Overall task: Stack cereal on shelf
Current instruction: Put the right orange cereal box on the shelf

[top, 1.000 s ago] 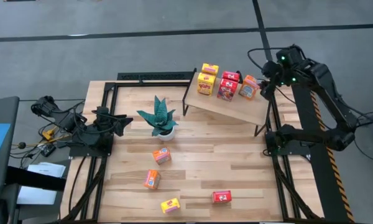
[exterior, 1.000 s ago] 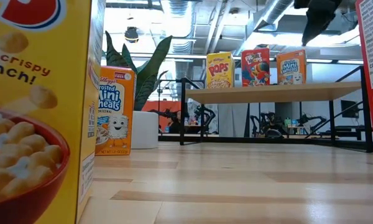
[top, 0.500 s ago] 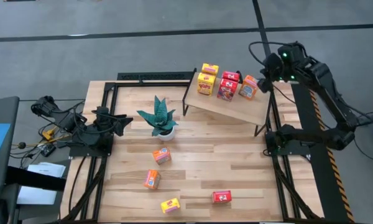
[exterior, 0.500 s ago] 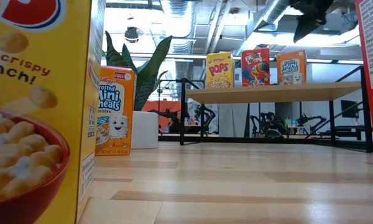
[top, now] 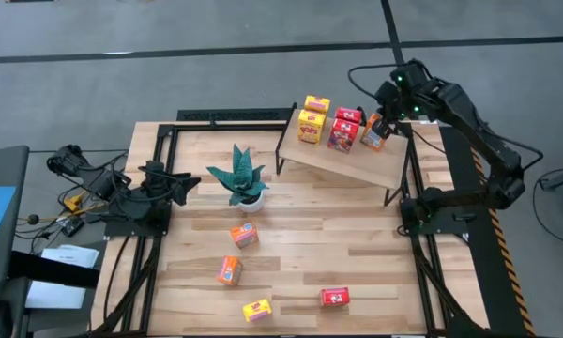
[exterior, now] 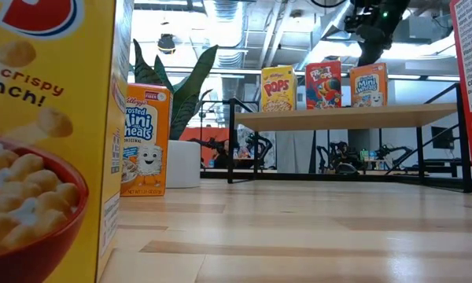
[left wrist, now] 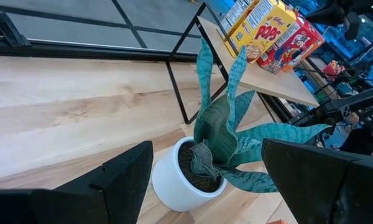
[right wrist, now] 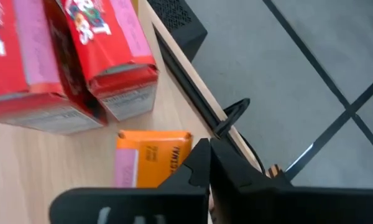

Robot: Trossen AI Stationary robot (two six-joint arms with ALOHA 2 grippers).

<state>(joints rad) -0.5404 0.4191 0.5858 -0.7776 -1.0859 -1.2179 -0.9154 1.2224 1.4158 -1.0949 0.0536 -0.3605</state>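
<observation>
The light-wood shelf [top: 357, 161] stands at the table's far right. On it are two yellow cereal boxes [top: 311, 117], two red ones [top: 343, 127] and one orange one [top: 374, 132]. My right gripper [top: 387, 120] hangs shut just above the orange box's top [right wrist: 150, 149], slanting down. Two more orange boxes [top: 244, 235], a yellow one [top: 257, 310] and a red one [top: 335, 297] rest on the tabletop. My left gripper [top: 191, 188] waits open at the table's left, facing the plant [top: 239, 178]. My right gripper's shut fingertips [right wrist: 202, 155] stand at the orange box's top corner [right wrist: 185, 140], coming from above at a slant. I cannot tell whether they touch it. The box stands upright on the shelf [exterior: 330, 118].
The teal plant in its white pot [left wrist: 174, 180] stands left of the shelf. Black frame rails [top: 225, 116] run along the table's far and side edges. Cables [top: 75, 178] lie off the left edge. Bare planks lie between the loose boxes and the shelf.
My right gripper has moved from beyond the shelf's right end toward the table's left and slightly down. It now hangs over the orange box on the shelf. The boxes have not moved.
</observation>
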